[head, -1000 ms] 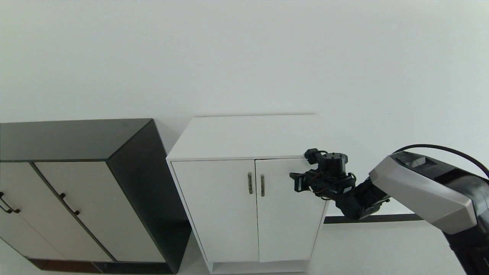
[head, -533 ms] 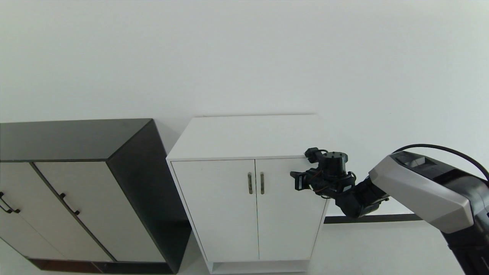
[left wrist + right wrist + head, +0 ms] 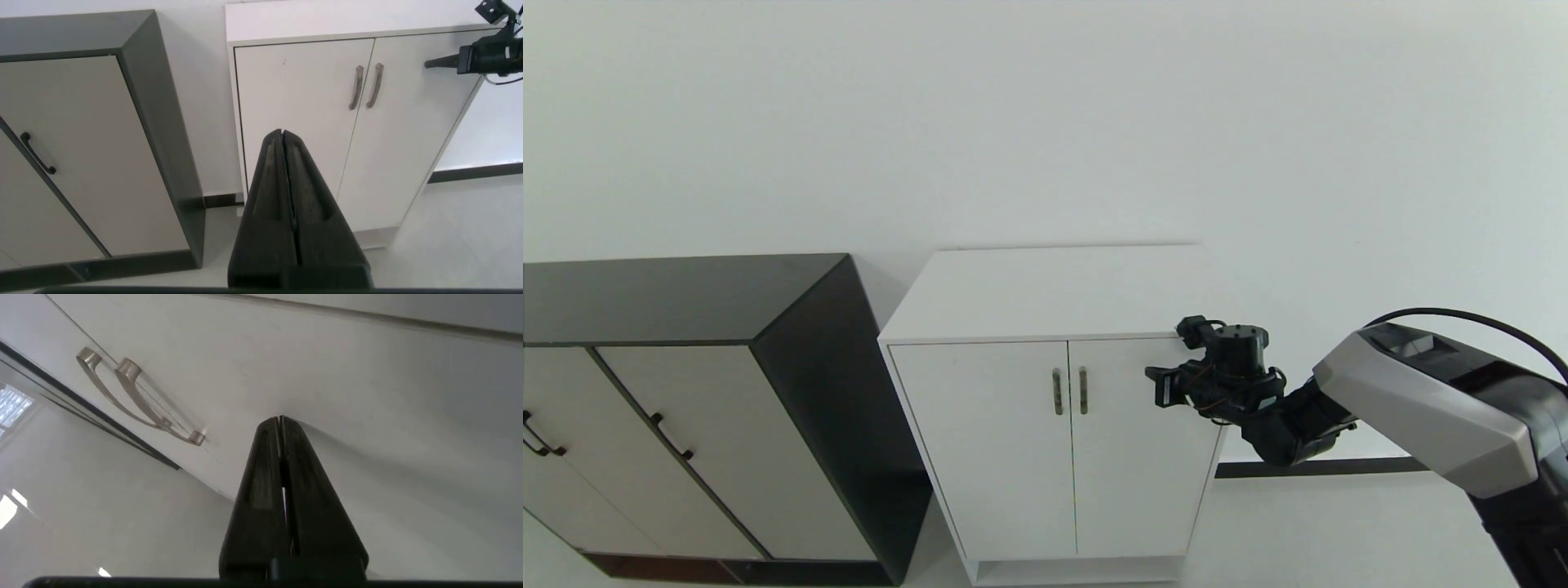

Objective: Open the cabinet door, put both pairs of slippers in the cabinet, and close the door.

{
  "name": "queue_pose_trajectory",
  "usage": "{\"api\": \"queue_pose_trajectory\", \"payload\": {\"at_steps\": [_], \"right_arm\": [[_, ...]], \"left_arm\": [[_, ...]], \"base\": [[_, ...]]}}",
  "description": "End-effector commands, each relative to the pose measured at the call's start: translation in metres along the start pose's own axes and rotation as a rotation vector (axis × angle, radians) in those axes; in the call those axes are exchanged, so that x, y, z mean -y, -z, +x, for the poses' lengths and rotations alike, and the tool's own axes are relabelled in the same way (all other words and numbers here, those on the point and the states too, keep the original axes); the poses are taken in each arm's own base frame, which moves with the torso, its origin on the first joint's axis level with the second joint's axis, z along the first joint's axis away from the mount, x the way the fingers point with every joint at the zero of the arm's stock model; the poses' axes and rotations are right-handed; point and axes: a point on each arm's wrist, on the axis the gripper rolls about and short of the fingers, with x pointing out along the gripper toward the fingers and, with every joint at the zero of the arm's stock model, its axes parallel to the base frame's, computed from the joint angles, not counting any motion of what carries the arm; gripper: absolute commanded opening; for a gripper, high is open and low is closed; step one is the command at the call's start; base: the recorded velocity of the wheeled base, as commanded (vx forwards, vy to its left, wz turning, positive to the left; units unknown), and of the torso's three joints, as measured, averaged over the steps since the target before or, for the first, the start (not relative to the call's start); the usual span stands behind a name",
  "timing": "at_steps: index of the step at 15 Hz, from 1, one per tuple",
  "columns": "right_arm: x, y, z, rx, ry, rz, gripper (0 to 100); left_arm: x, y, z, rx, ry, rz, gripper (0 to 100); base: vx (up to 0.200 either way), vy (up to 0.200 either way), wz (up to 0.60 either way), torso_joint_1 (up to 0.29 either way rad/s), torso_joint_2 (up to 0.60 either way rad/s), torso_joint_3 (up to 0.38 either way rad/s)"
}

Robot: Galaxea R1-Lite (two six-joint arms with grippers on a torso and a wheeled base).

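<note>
White cabinet [image 3: 1045,294] stands against the wall, toward 6 o'clock from the head view's centre. Both leaves sit flush and closed: left door [image 3: 988,449], right door [image 3: 1135,465]. At the centre seam, in the upper half, left handle [image 3: 1057,391] and right handle [image 3: 1083,390] stand upright, side by side.

Right gripper [image 3: 1153,377] hangs at 3 o'clock of the handles, in front of the right door's upper part and near its outer edge. It points toward 9 o'clock. Fingers are pressed together, nothing between them. The right wrist view puts its fingertips [image 3: 274,433] very close to the door face; whether they touch it, cannot tell.

Left gripper [image 3: 282,135] is well back from the cabinet, facing the left door, fingers together and empty.

Dark cabinet [image 3: 686,298] stands just beside the white one at its 9 o'clock, with pale doors and black handles. A dark baseboard [image 3: 1339,467] runs along the wall at 3 o'clock.
</note>
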Motion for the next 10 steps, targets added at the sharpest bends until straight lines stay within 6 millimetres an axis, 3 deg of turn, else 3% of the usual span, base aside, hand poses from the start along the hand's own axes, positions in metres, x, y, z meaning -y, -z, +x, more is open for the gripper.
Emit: {"api": "queue_pose_trajectory", "payload": {"at_steps": [1,4,6,7,8,10], "right_arm": [[-0.014,-0.010,-0.016,0.004,-0.021,-0.009,0],[-0.041,-0.027,-0.058,0.044,-0.064,-0.034,0],[-0.048,-0.041,-0.087,0.061,-0.066,-0.038,0],[-0.048,-0.045,-0.119,0.051,-0.035,-0.032,0],[-0.046,-0.045,-0.132,0.050,0.013,-0.027,0],[-0.026,-0.037,-0.180,0.032,0.245,-0.042,0]], "left_arm": [[0.000,0.000,0.000,0.000,0.000,0.000,0],[0.000,0.000,0.000,0.000,0.000,-0.002,0],[0.000,0.000,0.000,0.000,0.000,-0.009,0],[0.000,0.000,0.000,0.000,0.000,-0.009,0],[0.000,0.000,0.000,0.000,0.000,-0.009,0],[0.000,0.000,0.000,0.000,0.000,-0.011,0]], "base": [[0.000,0.000,0.00,0.000,0.00,0.000],[0.000,0.000,0.00,0.000,0.00,0.000],[0.000,0.000,0.00,0.000,0.00,0.000],[0.000,0.000,0.00,0.000,0.00,0.000],[0.000,0.000,0.00,0.000,0.00,0.000],[0.000,0.000,0.00,0.000,0.00,0.000]]}}
